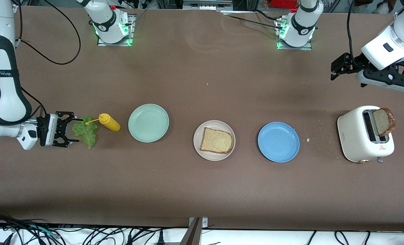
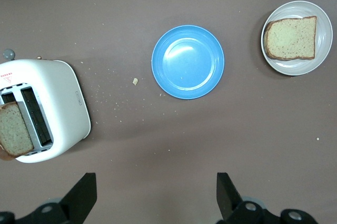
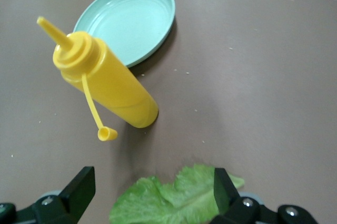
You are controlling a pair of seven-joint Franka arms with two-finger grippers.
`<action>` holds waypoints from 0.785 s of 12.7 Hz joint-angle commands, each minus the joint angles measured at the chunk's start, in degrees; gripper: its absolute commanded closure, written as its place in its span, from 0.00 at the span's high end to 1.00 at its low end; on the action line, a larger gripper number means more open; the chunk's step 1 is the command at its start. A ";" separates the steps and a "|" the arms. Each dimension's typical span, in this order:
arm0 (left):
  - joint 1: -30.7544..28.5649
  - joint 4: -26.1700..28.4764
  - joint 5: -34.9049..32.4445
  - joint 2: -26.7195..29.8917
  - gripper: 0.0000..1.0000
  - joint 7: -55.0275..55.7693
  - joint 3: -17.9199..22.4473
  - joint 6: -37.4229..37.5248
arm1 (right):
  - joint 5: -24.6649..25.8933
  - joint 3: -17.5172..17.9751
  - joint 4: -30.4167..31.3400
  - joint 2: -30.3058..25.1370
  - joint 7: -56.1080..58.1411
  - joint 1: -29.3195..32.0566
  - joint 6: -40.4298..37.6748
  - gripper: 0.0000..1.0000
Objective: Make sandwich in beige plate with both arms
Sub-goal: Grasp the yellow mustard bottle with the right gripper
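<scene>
The beige plate (image 1: 214, 140) (image 2: 297, 38) lies mid-table with one brown bread slice (image 1: 216, 141) (image 2: 291, 37) flat on it. A second bread slice (image 1: 384, 121) (image 2: 15, 130) sticks up out of a white toaster (image 1: 365, 133) (image 2: 52, 105). The green lettuce leaf (image 1: 85, 131) (image 3: 179, 200) lies on the table at the right arm's end. My right gripper (image 1: 77, 129) (image 3: 151, 192) is open and still above the leaf, not yet down around its edge. My left gripper (image 1: 334, 71) (image 2: 155, 197) hangs open and empty over bare table beside the toaster.
A yellow mustard bottle (image 1: 109, 122) (image 3: 105, 81) stands beside the lettuce, its cap off and dangling. A mint-green plate (image 1: 148, 123) (image 3: 129, 21) and a blue plate (image 1: 278, 142) (image 2: 188, 61) flank the beige one. Crumbs lie between the blue plate and the toaster.
</scene>
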State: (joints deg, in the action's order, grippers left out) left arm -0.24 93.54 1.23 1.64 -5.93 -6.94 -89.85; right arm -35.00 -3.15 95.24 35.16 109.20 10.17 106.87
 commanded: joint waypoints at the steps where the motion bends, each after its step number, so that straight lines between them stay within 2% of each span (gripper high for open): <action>1: -0.29 0.33 0.52 0.47 1.00 -0.40 0.34 0.29 | -7.24 0.34 -0.58 3.32 11.50 0.99 -3.93 1.00; 3: -0.29 0.33 0.52 0.47 1.00 -0.40 0.34 0.29 | -12.79 0.25 -0.23 6.23 21.37 0.99 -6.22 1.00; 10: -0.29 0.33 0.52 0.47 1.00 -0.40 0.34 0.38 | -20.45 -0.01 1.97 10.72 31.59 1.95 -14.32 1.00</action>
State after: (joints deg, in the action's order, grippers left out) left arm -0.39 93.54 1.23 1.64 -5.93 -6.75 -89.85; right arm -53.07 -3.27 96.72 44.89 138.14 11.28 94.14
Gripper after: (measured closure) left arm 0.000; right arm 0.000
